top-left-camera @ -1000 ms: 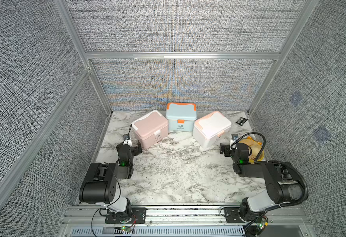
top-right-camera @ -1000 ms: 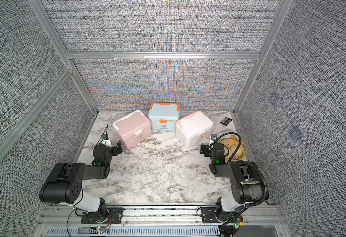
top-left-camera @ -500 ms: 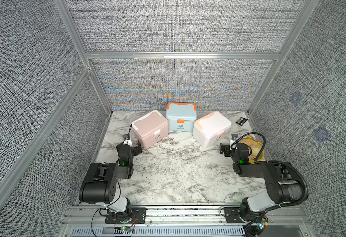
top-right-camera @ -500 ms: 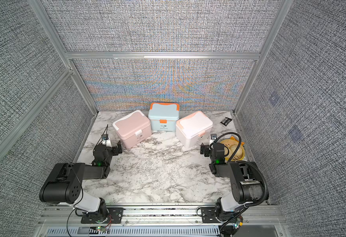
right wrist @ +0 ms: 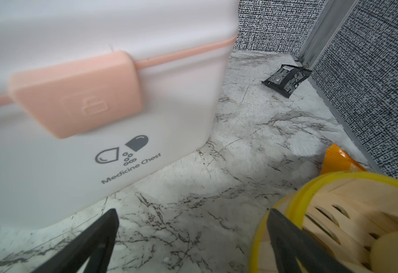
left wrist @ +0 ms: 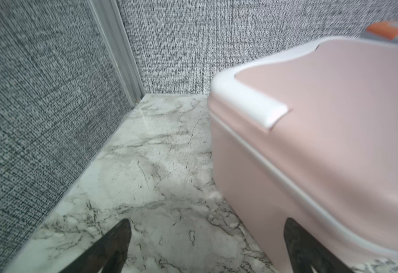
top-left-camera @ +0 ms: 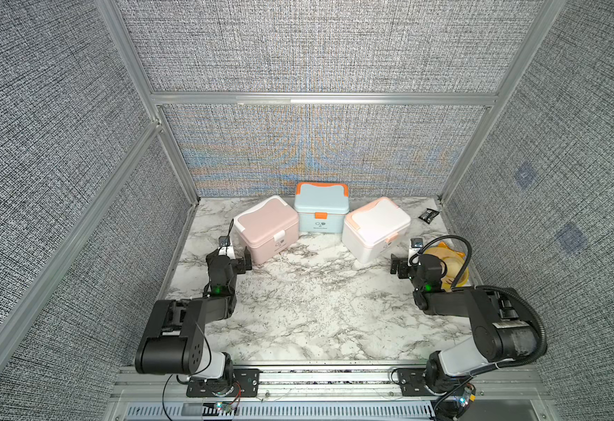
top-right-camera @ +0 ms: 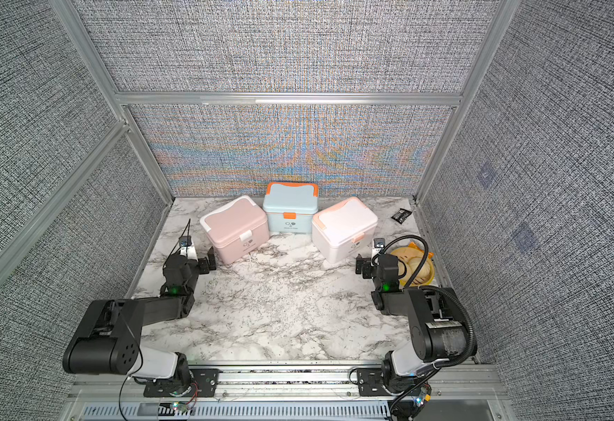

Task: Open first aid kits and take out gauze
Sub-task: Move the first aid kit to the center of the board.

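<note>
Three first aid kits stand shut at the back of the marble table: pink-and-white (top-left-camera: 266, 227) (top-right-camera: 234, 227), pale blue-and-orange (top-left-camera: 321, 206) (top-right-camera: 291, 206) and white-and-peach (top-left-camera: 375, 227) (top-right-camera: 343, 227). My left gripper (top-left-camera: 238, 260) (left wrist: 207, 222) is open and empty, low beside the pink kit (left wrist: 323, 141), with one finger close to its side. My right gripper (top-left-camera: 402, 266) (right wrist: 192, 212) is open and empty, in front of the white kit (right wrist: 75, 153) below its peach latch (right wrist: 75, 94). The gauze is hidden.
A yellow round basket (top-left-camera: 460, 282) (right wrist: 295, 196) with buns sits right beside my right gripper, an orange piece (right wrist: 335, 160) behind it. A small black wrapper (top-left-camera: 428, 215) (right wrist: 285, 80) lies in the back right corner. Grey walls enclose the table on three sides.
</note>
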Available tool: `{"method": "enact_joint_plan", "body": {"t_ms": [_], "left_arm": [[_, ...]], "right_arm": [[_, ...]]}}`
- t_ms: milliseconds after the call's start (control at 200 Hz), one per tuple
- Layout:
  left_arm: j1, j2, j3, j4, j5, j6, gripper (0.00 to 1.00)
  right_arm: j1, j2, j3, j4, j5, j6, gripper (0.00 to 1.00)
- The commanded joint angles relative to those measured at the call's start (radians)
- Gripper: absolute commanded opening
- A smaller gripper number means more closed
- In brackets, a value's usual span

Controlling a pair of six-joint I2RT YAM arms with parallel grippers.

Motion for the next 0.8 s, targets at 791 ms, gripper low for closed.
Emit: {"method": "enact_joint_plan", "body": {"t_ms": [791], "left_arm": [[-0.082, -0.601, 0.302, -0.749, 0.151, -0.402, 1.0]], "right_arm": [[0.105, -0.95, 0.346, -1.025, -0.168, 0.329, 0.99]]}}
